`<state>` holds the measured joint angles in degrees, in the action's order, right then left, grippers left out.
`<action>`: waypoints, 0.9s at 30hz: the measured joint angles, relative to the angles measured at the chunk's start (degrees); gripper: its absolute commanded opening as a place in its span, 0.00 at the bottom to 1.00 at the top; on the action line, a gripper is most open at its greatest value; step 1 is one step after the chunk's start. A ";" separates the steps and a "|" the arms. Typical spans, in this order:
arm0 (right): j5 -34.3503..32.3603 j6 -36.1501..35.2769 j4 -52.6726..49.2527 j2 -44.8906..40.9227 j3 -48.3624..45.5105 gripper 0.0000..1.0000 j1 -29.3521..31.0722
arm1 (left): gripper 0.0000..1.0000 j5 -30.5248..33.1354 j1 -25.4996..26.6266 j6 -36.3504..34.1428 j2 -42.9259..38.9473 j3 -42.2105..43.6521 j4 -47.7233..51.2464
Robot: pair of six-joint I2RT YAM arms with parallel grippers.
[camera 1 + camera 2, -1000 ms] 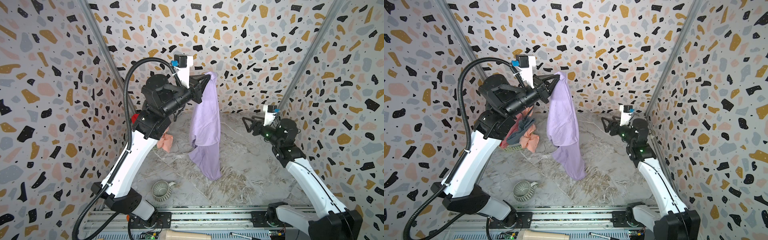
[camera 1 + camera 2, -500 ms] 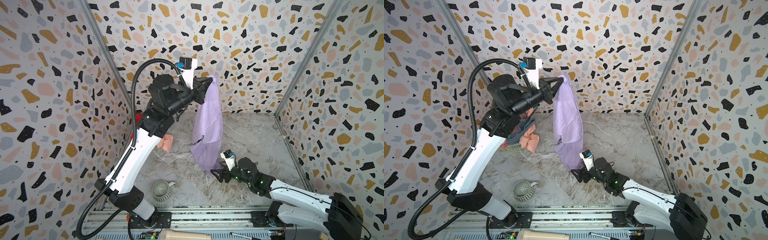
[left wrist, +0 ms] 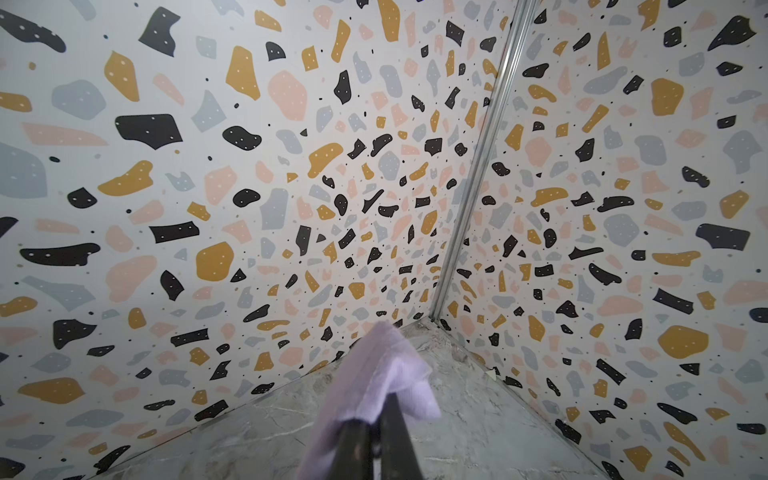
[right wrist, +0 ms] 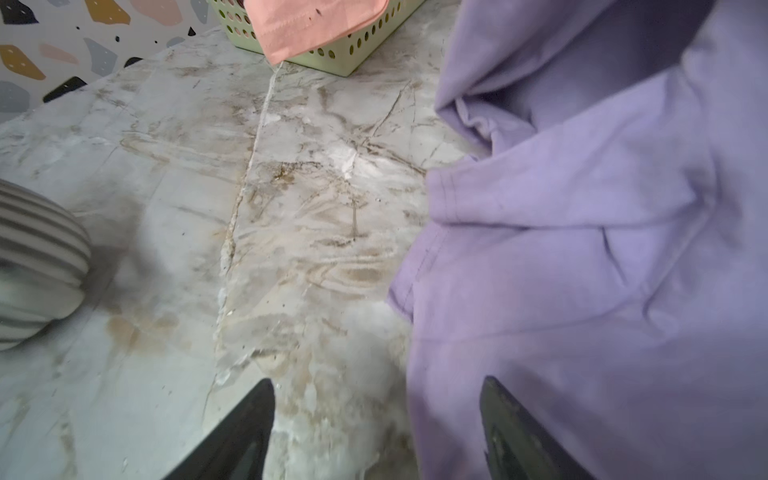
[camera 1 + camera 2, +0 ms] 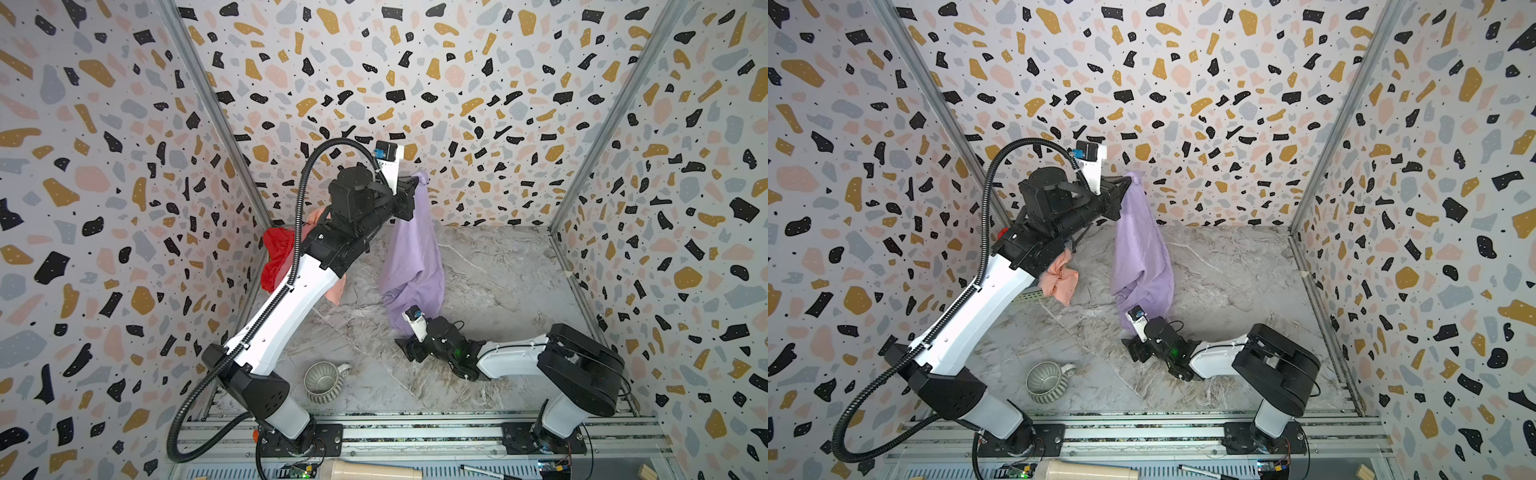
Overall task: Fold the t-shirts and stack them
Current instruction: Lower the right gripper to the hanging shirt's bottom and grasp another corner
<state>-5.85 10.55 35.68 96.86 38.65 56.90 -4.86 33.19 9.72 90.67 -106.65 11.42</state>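
**Lilac t-shirt hung up by left tool, right tool low at its hem**

The left tool (image 5: 413, 185) is seen raised in the upper centre of both top views, clenched on a bunched edge of the lilac t-shirt (image 5: 411, 266). In the left wrist view the cloth is pinched between the dark fingers (image 3: 357, 440).

The shirt hangs with its long axis vertical. Its lower end is gathered at desk (image 5: 498, 270) level in the centre of the frame, though contact with the desk cannot be confirmed.

The right tool (image 5: 409, 349) is held low over the desk, just below the hanging hem in the frame, with its jaws spread and nothing gripped. In the right wrist view a hemmed fold lies directly ahead and off to one side, near one finger (image 4: 511, 424). Whether any cloth already sits between the jaws cannot be told.

Judgement: the right arm is much the nearer to the free lower edge, so a grasp there is expected next — the hem lies up-frame of the right tool.

The red t-shirt (image 5: 278, 253) and the peach t-shirt (image 5: 1061, 280) are left unfolded at centre left, the peach one draped over the basket (image 4: 332, 58). The mug (image 5: 322, 380) stands at lower centre, apart from the cloth.
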 measured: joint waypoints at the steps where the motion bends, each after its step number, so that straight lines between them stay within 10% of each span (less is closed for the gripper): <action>1: -0.68 -0.85 0.48 1.29 1.33 0.77 0.02 | 0.00 -0.11 -0.44 -0.26 0.02 0.94 -0.55; 21: -9.07 -5.84 -9.57 16.13 17.16 0.66 0.00 | 0.00 -6.93 -10.10 1.07 5.42 5.09 -7.37; 27: -7.96 -2.86 -10.19 17.94 18.67 0.27 -0.66 | 0.00 -8.44 -11.39 2.12 5.53 5.97 -8.79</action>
<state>-13.80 7.68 25.50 114.80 57.32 56.25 -13.30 21.80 11.84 96.20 -100.68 2.63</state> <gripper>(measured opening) 0.368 0.047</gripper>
